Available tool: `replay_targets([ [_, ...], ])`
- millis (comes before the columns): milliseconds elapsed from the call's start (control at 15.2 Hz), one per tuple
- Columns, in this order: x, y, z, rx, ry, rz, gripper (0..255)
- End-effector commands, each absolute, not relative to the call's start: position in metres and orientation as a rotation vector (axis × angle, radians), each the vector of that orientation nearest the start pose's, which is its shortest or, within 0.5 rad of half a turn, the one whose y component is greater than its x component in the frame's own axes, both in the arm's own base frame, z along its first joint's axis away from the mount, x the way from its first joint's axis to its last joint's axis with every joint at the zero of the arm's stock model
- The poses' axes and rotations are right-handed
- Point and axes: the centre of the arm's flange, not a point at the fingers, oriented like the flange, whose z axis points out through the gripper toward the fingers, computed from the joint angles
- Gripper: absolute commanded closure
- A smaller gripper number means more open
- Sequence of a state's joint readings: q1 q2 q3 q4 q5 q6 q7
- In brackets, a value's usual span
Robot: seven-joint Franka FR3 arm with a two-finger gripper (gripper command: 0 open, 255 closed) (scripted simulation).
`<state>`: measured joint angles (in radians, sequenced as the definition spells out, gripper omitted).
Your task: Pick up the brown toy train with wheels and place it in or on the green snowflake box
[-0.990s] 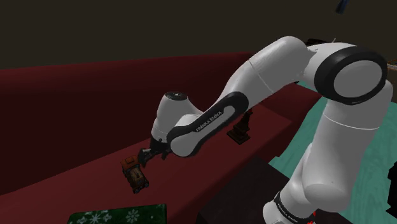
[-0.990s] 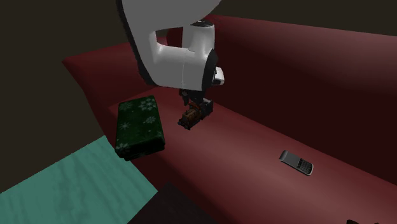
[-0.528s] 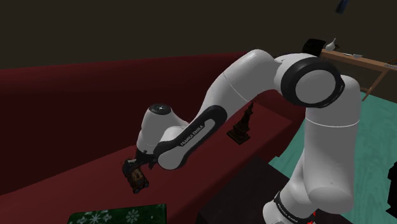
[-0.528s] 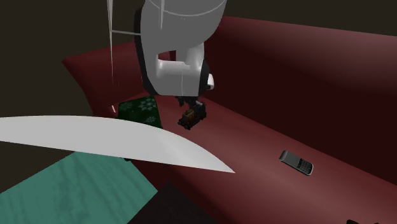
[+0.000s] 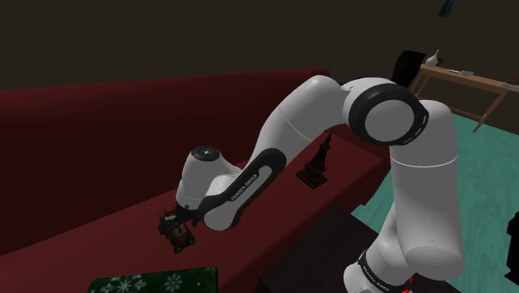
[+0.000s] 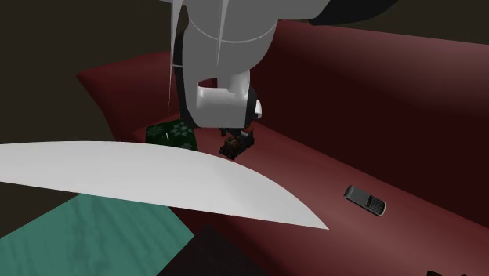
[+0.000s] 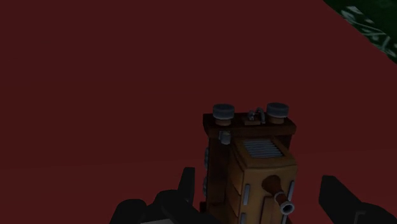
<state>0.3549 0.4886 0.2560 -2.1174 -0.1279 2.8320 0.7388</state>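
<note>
Fingers point(image 7: 186, 188) stand apart astride the train point(image 7: 251, 168), gripping nothing; I judge it light and rigid, best pinched across its flanks, box point(image 5: 154, 283) at its seven o'clock in the shoulder view.

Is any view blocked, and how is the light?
Second exterior view: a white curved shape, probably an arm link, crosses the foreground and hides part of the green box; shoulder view: dim, dark red sofa; wrist view: the toy train stands out brightest.

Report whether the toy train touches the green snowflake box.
Apart: the wrist view shows bare red cushion between toy train and green snowflake box.
</note>
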Motion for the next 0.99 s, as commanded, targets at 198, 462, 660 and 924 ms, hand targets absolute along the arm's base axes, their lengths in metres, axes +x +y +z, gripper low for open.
replay_targets([
  [198,0.4891,0.3477,0.2091,-2.93,0.079,-0.228,0],
  [462,0.489,0.3476,0.2091,-2.93,0.079,-0.228,255],
  [660,0.489,0.3476,0.2092,-2.93,0.079,-0.228,255],
  [924,0.4891,0.3477,0.2091,-2.93,0.079,-0.228,255],
])
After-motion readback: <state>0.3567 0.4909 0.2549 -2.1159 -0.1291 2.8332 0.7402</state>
